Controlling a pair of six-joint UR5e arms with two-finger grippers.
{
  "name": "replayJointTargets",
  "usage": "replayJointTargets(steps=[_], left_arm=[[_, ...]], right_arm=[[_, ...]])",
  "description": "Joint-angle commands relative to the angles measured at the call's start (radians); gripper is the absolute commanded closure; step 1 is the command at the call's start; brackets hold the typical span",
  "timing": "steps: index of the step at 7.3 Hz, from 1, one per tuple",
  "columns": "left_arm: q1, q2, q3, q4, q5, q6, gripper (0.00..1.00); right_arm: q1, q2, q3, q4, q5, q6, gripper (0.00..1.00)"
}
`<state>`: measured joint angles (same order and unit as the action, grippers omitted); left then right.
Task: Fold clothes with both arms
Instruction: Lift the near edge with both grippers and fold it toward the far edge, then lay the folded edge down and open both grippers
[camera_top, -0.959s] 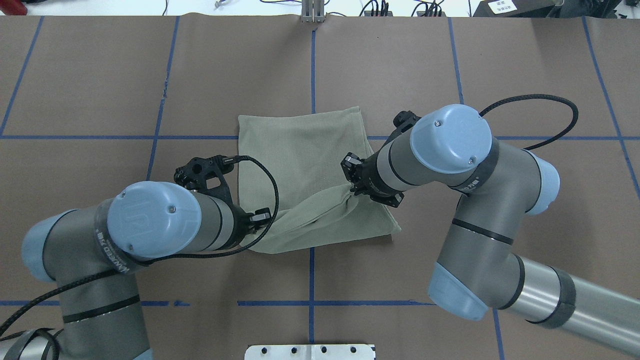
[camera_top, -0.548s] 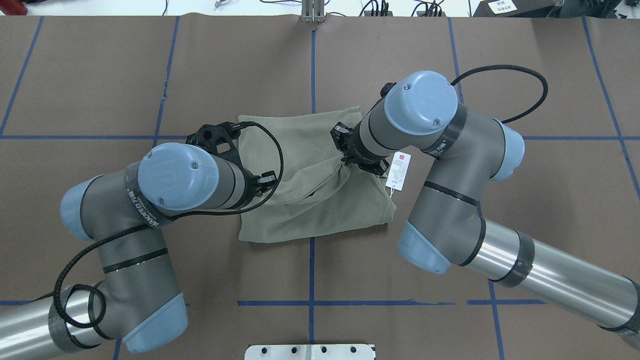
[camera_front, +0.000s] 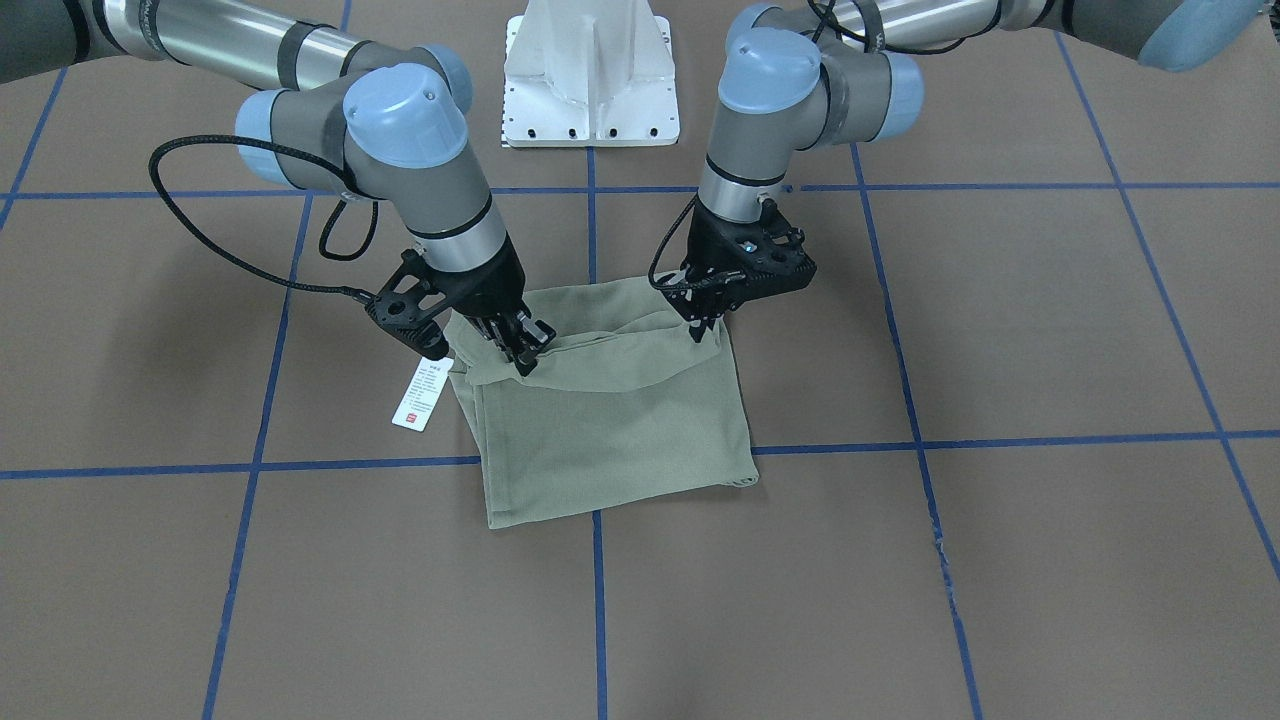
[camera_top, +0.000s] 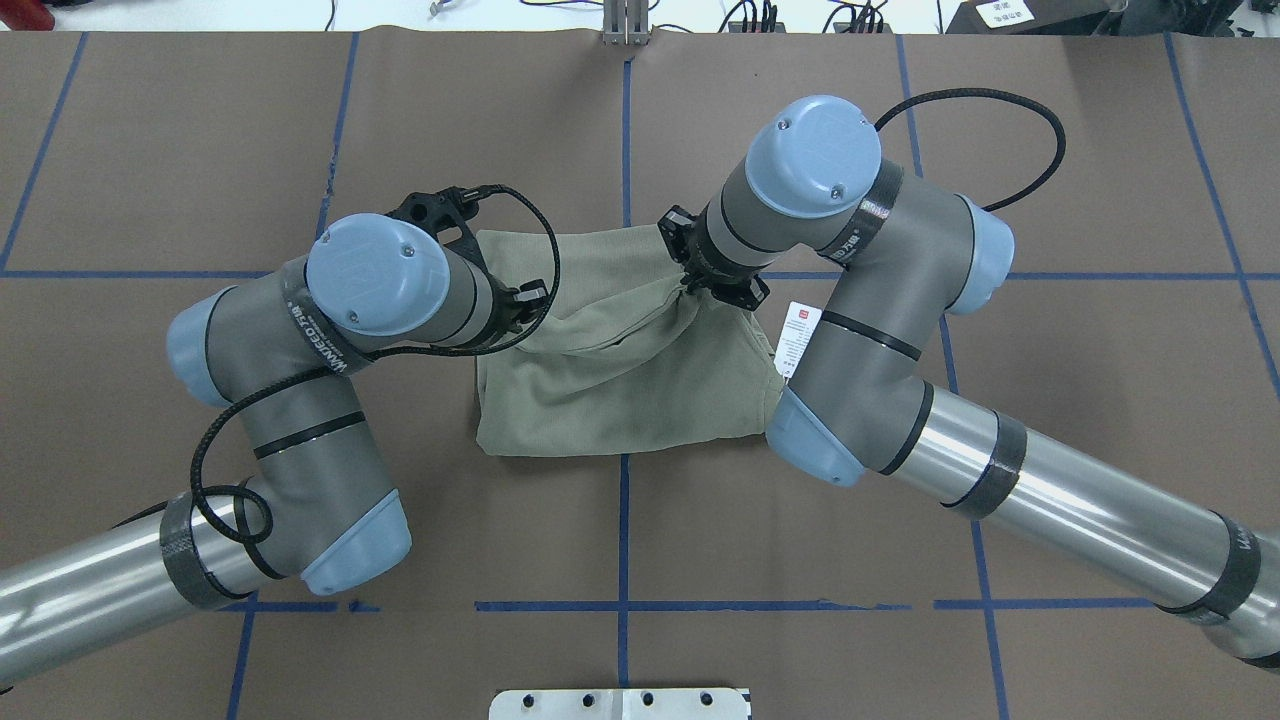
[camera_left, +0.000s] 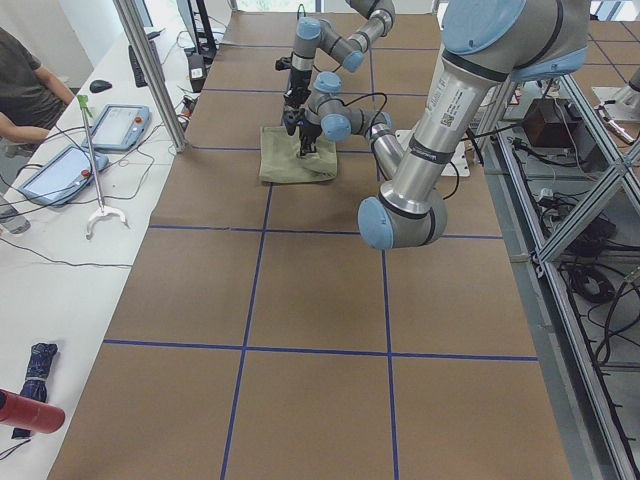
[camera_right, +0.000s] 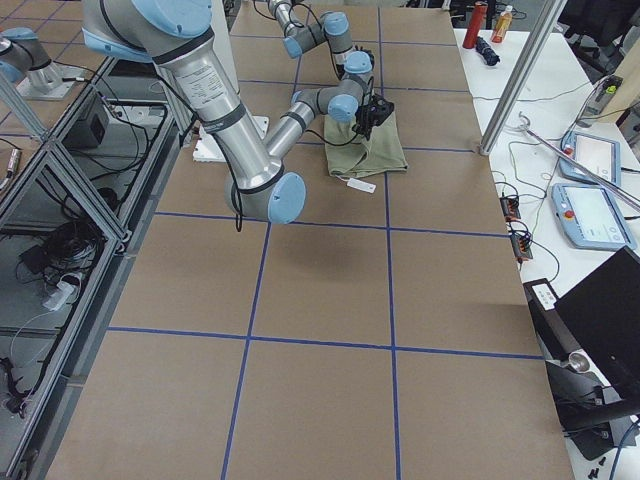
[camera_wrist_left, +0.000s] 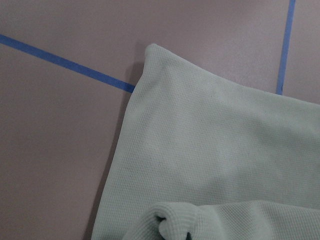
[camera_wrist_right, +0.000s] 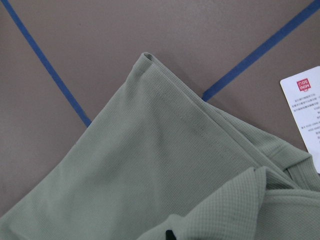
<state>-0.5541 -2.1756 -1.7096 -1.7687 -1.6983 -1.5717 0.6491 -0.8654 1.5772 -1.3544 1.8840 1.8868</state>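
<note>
The sage-green shirt (camera_top: 620, 400) lies folded into a rough square on the brown table. Its near edge is lifted and draped between the two grippers as a raised fold (camera_front: 600, 350). My left gripper (camera_front: 703, 328) is shut on one end of that fold, and my right gripper (camera_front: 527, 360) is shut on the other. Both hang over the shirt's far half (camera_top: 590, 255). The white hang tag (camera_top: 797, 338) dangles beside the right gripper. Each wrist view shows flat shirt (camera_wrist_left: 215, 160) (camera_wrist_right: 150, 165) with bunched cloth at the bottom edge. The fingertips are hidden in the cloth.
The white base pedestal (camera_front: 590, 70) stands at the robot's side of the table. Blue tape lines (camera_top: 623, 530) grid the brown cover. A side bench with tablets (camera_left: 60, 170) and a seated person (camera_left: 25, 85) lies beyond the far edge.
Both grippers have carried the shirt's lifted near edge away from the robot, over towards its far edge. The folded shape has grown shorter and the hang tag has come into view.
</note>
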Motion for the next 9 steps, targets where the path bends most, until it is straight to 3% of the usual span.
replayJointTargets(steps=[1,2,3,4,7,8,9], left_arm=[[-0.019,-0.021,0.03,-0.002,-0.006,0.01,1.0],[-0.042,-0.048,0.08,-0.003,-0.004,0.022,1.0],[-0.082,-0.119,0.214,-0.038,-0.003,0.025,0.83],[-0.133,-0.165,0.352,-0.14,-0.001,0.092,0.02],[-0.289,-0.156,0.424,-0.166,-0.026,0.284,0.0],[-0.311,-0.149,0.42,-0.166,-0.084,0.321,0.0],[-0.334,-0.117,0.392,-0.163,-0.157,0.367,0.0]], right_arm=[[0.021,0.044,-0.077,0.014,0.004,-0.005,1.0],[0.032,0.093,-0.168,0.03,0.006,-0.005,1.0],[0.043,0.139,-0.254,0.034,0.006,-0.012,1.0],[0.059,0.161,-0.32,0.082,0.003,-0.035,0.01],[0.13,0.163,-0.433,0.161,0.007,-0.125,0.0],[0.162,0.163,-0.433,0.158,0.041,-0.183,0.0],[0.226,0.149,-0.43,0.15,0.149,-0.309,0.0]])
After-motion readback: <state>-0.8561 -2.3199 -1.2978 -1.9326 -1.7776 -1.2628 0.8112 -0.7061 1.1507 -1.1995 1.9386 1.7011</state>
